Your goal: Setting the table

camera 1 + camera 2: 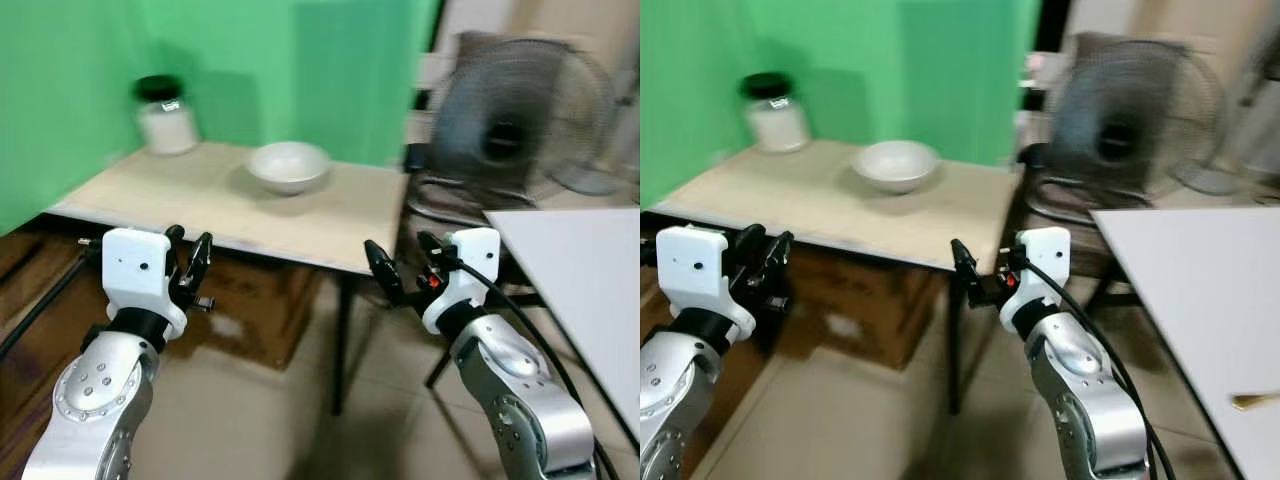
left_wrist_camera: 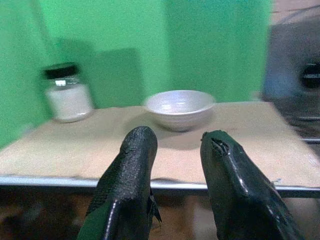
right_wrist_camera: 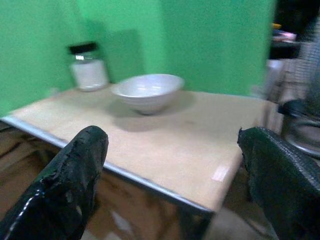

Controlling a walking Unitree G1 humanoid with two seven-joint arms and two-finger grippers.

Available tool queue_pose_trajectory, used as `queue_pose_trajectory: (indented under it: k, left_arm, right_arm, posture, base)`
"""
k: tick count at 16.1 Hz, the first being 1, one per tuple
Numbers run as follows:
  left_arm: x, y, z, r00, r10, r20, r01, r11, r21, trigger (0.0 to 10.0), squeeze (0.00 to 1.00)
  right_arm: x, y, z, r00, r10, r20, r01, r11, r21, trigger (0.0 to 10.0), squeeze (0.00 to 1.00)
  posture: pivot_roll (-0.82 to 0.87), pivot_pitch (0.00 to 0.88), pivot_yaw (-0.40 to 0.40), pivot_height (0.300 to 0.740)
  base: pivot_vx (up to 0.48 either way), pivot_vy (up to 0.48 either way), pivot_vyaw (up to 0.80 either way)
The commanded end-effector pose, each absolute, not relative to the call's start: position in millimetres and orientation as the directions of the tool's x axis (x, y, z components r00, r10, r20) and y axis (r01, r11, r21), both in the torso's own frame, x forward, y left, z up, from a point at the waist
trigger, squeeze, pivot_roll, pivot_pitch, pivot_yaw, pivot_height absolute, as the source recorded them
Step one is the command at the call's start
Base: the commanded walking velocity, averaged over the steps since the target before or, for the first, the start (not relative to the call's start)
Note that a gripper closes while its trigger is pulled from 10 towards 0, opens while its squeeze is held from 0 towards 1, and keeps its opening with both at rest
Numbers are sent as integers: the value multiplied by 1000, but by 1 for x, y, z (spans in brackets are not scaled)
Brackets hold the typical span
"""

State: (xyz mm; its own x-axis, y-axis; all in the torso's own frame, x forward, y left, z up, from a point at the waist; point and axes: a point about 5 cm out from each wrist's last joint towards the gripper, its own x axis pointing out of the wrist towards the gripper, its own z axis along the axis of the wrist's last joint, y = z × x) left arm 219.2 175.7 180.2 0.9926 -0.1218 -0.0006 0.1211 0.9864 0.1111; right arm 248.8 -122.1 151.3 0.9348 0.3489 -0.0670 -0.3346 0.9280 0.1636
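Ahead of both claws, the bowl (image 1: 289,166) sits on the tabletop (image 1: 200,200), untouched. Approach step is judged. Left claw (image 1: 190,262) is slightly parted, right claw (image 1: 405,268) wide apart, both empty. Next: reach forward.

Green backdrop (image 1: 300,70) behind beige desk (image 1: 200,200), wrapping its left side. Black floor fan (image 1: 520,125) right of desk, by doorway. White tabletop (image 1: 580,290) nearer, right of desk. Cardboard box (image 1: 250,315) under desk. Beige tiled floor (image 1: 270,420). Soft, even indoor light.
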Motion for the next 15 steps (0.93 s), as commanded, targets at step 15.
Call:
queue_pose_trajectory:
  k: [15]
  left_arm:
    - [215,171,181,989,-150,-12,151,982,110,10000,0]
  right_arm:
    - [250,-124,152,940,334,-76,-317,932,174,10000,0]
  posture:
    - [-34,0,17,740]
  base:
    - [337,0,134]
